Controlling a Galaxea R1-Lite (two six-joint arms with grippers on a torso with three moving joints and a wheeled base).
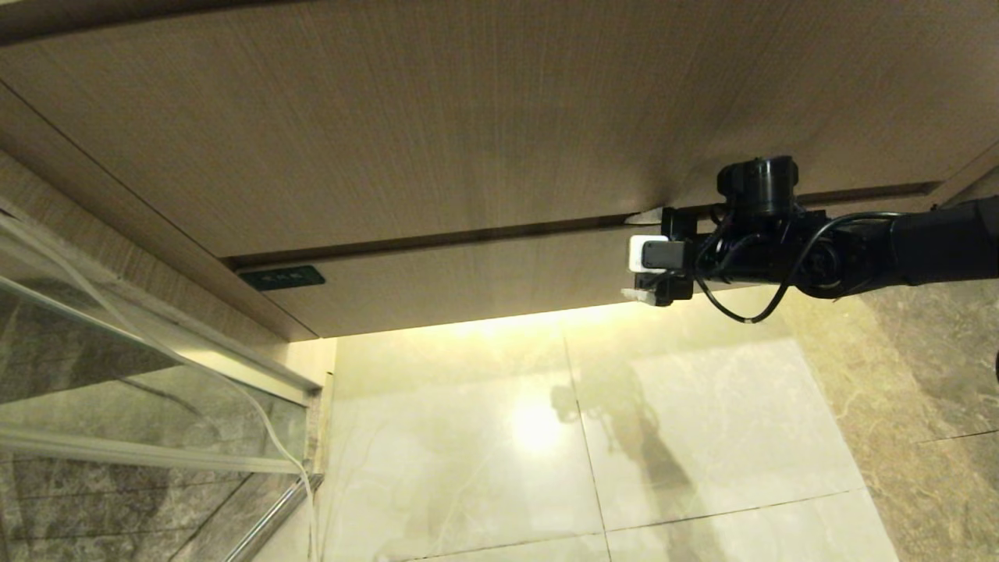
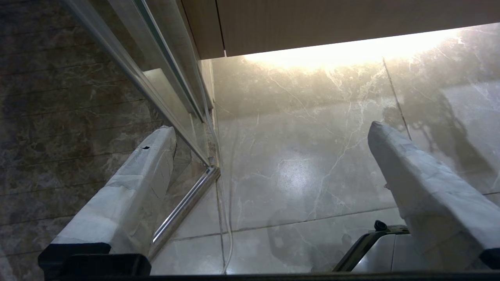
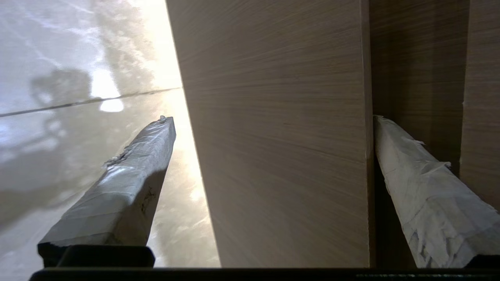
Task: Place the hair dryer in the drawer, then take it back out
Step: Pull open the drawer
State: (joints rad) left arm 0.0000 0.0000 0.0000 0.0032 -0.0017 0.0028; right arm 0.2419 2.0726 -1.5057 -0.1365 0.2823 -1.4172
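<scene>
The drawer [image 1: 468, 273] is the low wood-grain front with a small dark label [image 1: 282, 277] at its left end; it sits flush under the taller panel [image 1: 390, 117]. My right gripper [image 1: 644, 256] is at the drawer's right part, open wide and straddling the front. In the right wrist view the drawer front [image 3: 281, 156] fills the space inside the right gripper [image 3: 272, 120]. One finger [image 3: 422, 187] reaches into the dark gap above the front. The other finger [image 3: 129, 187] hangs below it, over the floor. The hair dryer is out of view. My left gripper [image 2: 272, 128] hangs open over the floor.
A glass shower door [image 1: 117, 375] with a metal frame stands at the left, with a thin white cord [image 1: 265, 421] along it. Glossy marble floor [image 1: 546, 437] lies under the cabinet. A part of my base [image 2: 390, 246] shows beside the left gripper.
</scene>
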